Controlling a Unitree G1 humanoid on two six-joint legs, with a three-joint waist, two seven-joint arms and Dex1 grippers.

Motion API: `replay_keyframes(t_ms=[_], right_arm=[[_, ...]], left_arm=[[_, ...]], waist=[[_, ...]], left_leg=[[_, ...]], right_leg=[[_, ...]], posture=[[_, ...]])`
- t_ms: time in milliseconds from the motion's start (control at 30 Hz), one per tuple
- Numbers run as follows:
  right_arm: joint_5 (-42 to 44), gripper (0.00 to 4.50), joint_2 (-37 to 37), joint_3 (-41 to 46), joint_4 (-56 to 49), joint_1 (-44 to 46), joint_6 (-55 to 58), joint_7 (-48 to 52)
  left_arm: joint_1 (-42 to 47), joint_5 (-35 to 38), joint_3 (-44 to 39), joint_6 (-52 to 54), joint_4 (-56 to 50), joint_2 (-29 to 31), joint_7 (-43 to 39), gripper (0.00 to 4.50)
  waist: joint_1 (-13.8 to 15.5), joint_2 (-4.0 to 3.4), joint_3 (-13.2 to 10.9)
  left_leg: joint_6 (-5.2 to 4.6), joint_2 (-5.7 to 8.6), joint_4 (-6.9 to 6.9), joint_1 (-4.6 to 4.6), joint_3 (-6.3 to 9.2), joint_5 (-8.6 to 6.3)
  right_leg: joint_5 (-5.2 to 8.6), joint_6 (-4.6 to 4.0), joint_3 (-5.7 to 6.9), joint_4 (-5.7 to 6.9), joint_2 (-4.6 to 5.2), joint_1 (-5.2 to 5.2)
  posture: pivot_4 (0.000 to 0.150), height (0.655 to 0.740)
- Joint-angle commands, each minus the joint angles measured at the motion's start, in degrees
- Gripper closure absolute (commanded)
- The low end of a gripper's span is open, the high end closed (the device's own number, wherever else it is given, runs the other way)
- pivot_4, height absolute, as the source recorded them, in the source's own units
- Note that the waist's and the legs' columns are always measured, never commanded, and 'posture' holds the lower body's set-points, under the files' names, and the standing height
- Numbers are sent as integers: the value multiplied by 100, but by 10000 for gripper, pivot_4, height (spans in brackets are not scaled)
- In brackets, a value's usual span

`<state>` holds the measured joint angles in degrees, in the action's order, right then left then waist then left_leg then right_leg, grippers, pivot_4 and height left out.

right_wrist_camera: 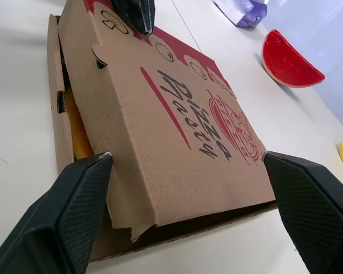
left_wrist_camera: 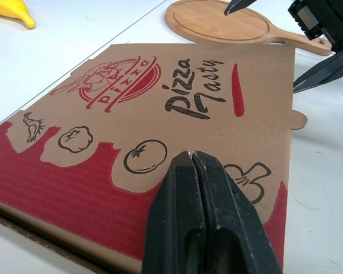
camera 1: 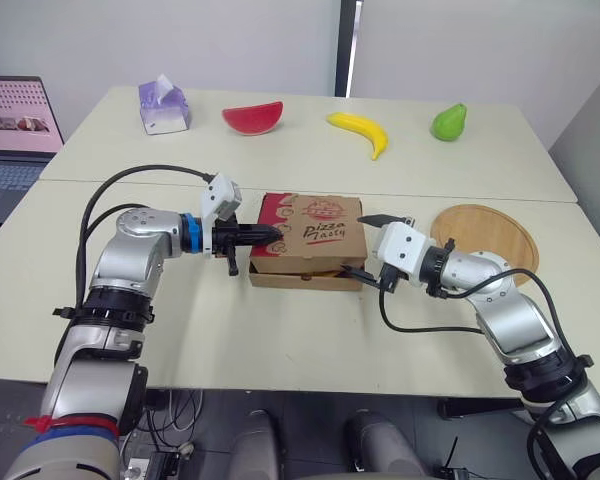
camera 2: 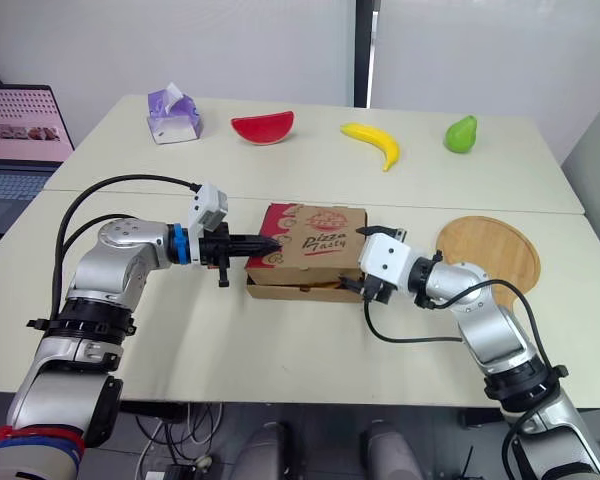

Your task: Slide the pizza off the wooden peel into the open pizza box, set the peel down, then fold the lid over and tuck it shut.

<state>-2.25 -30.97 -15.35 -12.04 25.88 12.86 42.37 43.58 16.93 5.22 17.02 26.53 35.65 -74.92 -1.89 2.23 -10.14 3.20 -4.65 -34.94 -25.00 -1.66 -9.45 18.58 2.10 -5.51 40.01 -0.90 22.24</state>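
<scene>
— What's on the table (camera 1: 280, 330)?
— The pizza box (camera 1: 310, 232), in the middle, lid down but not quite flat (something orange peeks out). The peel (camera 1: 485, 232) lies right of it.
— And the claws?
— The left gripper (camera 1: 265, 236) is pinched together and empty, its tip on the lid. The right gripper (camera 1: 372, 247) is spread wide around the box's right end.

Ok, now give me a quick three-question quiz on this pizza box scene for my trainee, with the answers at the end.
1. True or false: the left gripper is shut, its tips at the lid of the pizza box.
2. Where is the wooden peel? A) under the pizza box B) flat on the table, on the robot's right of the pizza box C) inside the pizza box.
3. Fill in: the right gripper is ____ (open or shut).
Key: 1 true; 2 B; 3 open.
</scene>
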Motion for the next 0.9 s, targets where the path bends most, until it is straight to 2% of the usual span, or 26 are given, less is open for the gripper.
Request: replay_keyframes(t_ms=[33,400,667,900], right_arm=[[-29,126,65,52,-131,2,-81,-58],[-273,126,294,-74,-118,-92,-19,-130],[-355,126,638,-131,-101,170,60,-183],[-345,126,530,-66,-149,55,141,-111]], left_arm=[[144,-62,-42,-186,-45,0,-63,45000],[109,-239,-29,-507,125,-2,-118,45000],[288,-163,-103,-471,257,-60,-112,45000],[229,-292,-15,-621,312,-10,-198,45000]], waist=[[0,0,0],[-6,0,0],[-10,0,0],[0,0,0]], left_leg=[[0,0,0,0,0,0],[0,0,0,2,0,0],[0,0,-1,2,0,0],[0,0,-1,2,0,0]], right_leg=[[0,0,0,0,0,0],[0,0,0,2,0,0],[0,0,0,4,-1,0],[0,0,0,4,0,0]], posture=[[1500,7400],[1500,7400],[1500,7400],[1500,7400]])
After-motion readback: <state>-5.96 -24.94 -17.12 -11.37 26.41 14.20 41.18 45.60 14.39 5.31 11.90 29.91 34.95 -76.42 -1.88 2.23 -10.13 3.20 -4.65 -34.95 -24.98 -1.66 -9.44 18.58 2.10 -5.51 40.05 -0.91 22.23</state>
